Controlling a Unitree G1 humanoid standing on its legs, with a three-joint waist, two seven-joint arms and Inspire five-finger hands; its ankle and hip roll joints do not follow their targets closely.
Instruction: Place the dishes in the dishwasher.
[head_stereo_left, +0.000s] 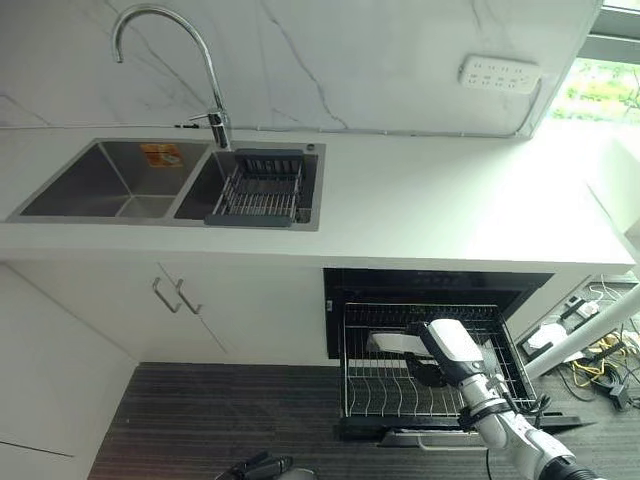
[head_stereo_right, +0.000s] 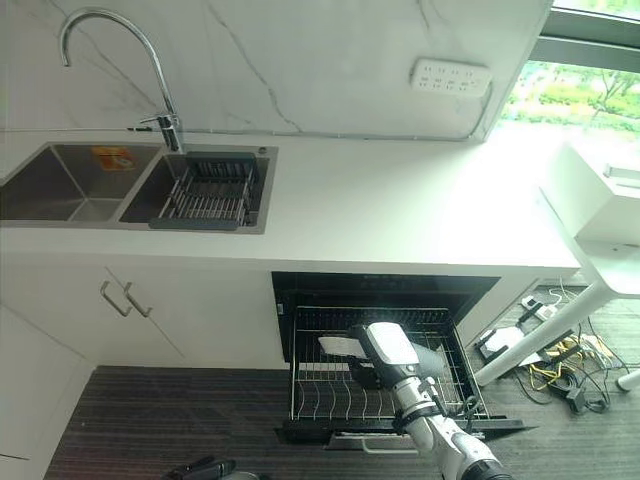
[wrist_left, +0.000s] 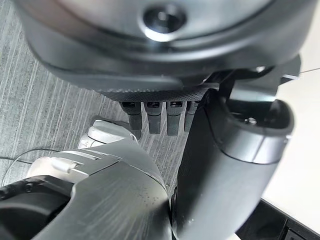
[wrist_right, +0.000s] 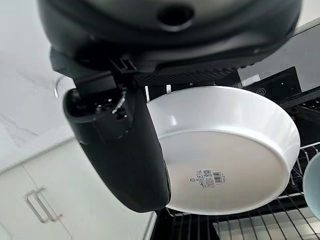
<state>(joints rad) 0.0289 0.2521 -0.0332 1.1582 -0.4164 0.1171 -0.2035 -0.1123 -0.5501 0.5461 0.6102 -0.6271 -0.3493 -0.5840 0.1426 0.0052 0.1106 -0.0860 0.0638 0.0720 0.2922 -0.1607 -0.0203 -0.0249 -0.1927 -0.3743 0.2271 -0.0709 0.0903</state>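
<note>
Kitchen counter (head_stereo_left: 420, 200) with a double sink (head_stereo_left: 120, 180), a curved tap (head_stereo_left: 165, 50) and a drying rack (head_stereo_left: 262, 188) set in the sink's right basin; a power strip (head_stereo_left: 498, 73) is fixed to the marble wall behind. Below the counter the dishwasher (head_stereo_left: 430, 285) stands open with its wire rack (head_stereo_left: 380, 385) pulled out over the dark floor. The right hand (head_stereo_left: 440, 350) is above this rack, its thumb curled over the rim of a white plate (wrist_right: 225, 155) and pinching it; the plate shows its underside with a small label, held tilted over the rack's wires. The left hand (wrist_left: 160, 117) hangs low beside the robot, over the striped floor, its fingers straight and holding nothing. Cupboard doors with two metal handles (head_stereo_left: 175, 296) sit to the left of the dishwasher
</note>
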